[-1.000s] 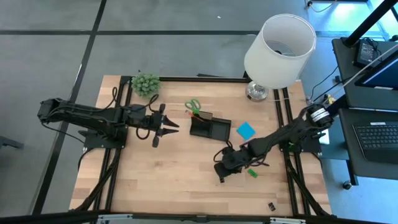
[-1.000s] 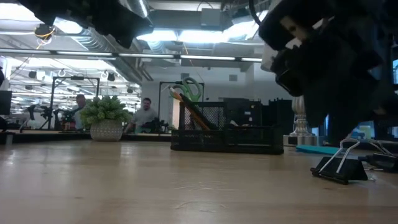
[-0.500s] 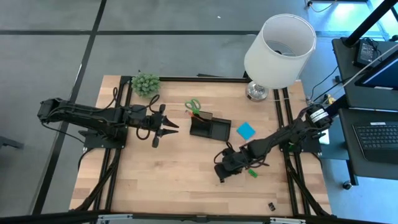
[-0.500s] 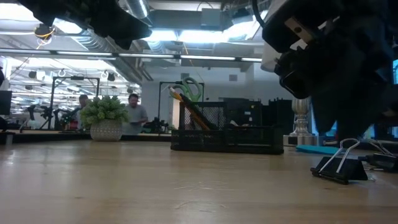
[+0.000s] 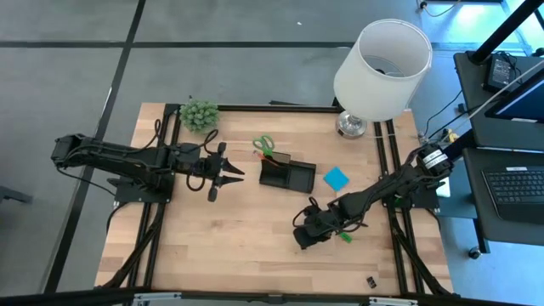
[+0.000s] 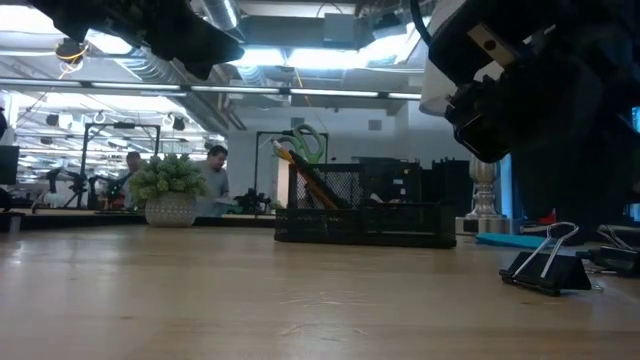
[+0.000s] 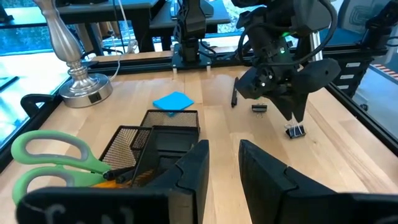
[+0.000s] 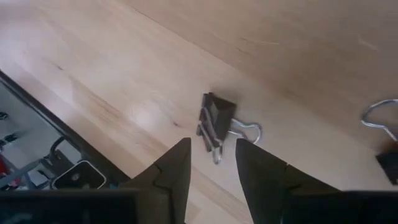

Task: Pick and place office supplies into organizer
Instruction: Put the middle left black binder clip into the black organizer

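Observation:
The black mesh organizer (image 5: 286,174) sits mid-table, with the green-handled scissors (image 5: 264,146) and an orange pencil (image 6: 312,182) standing in its left compartment. The blue sticky-note pad (image 5: 336,178) lies flat to its right. A small green piece (image 5: 344,235) lies by my right arm. My right gripper (image 5: 301,240) is open and points down over a black binder clip (image 8: 216,124) that lies on the wood; its fingers stand just short of the clip. Another clip (image 5: 372,280) lies near the front edge. My left gripper (image 5: 228,174) hovers open, left of the organizer.
A white-shaded lamp (image 5: 381,68) stands at the far right, and a potted plant (image 5: 199,115) at the far left corner. A second wire clip handle (image 8: 380,118) shows close to my right gripper. Bare wood lies in front of the organizer. People move in the room behind.
My right arm has edged slightly toward the table's near edge above the binder clip. In the low view its dark bulk has moved slightly right and down. The clip itself has not moved. A person in the background has walked to the left.

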You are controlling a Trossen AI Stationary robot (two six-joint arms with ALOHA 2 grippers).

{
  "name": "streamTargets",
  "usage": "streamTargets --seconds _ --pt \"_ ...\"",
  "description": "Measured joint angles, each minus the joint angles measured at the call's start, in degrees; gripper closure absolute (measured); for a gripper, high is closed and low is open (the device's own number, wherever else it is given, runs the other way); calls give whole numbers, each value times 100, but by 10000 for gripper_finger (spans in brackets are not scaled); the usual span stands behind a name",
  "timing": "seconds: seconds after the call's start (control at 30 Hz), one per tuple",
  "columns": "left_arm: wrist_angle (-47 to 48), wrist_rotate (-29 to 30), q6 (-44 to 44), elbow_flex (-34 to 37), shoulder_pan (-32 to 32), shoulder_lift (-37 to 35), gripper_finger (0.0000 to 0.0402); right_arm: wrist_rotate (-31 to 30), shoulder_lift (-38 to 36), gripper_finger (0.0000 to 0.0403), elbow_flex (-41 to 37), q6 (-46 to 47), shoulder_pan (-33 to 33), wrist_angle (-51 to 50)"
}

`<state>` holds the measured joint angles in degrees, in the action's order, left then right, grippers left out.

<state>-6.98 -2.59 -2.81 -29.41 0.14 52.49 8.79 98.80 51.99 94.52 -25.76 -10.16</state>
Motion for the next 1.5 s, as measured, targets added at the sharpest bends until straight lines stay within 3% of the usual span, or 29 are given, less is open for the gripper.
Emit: streamTargets --seconds 0.37,0.8,0.97,1.1,1.33,1.5 --pt "41 13 4 -2 1 0 320 36 307 280 -3 -13 0 343" --pt "62 48 7 -2 0 0 320 24 295 391 2 -80 0 307" --pt "84 48 51 -2 -16 0 320 -401 230 393 -3 -359 20 624" --pt "116 46 53 -2 -48 0 320 -944 154 398 262 -1065 263 675" --pt "120 46 54 -2 -48 0 320 -2431 169 397 1044 -3133 1114 -135" --pt "120 134 57 -2 -48 0 320 -2725 171 397 1482 -4221 1691 -816"
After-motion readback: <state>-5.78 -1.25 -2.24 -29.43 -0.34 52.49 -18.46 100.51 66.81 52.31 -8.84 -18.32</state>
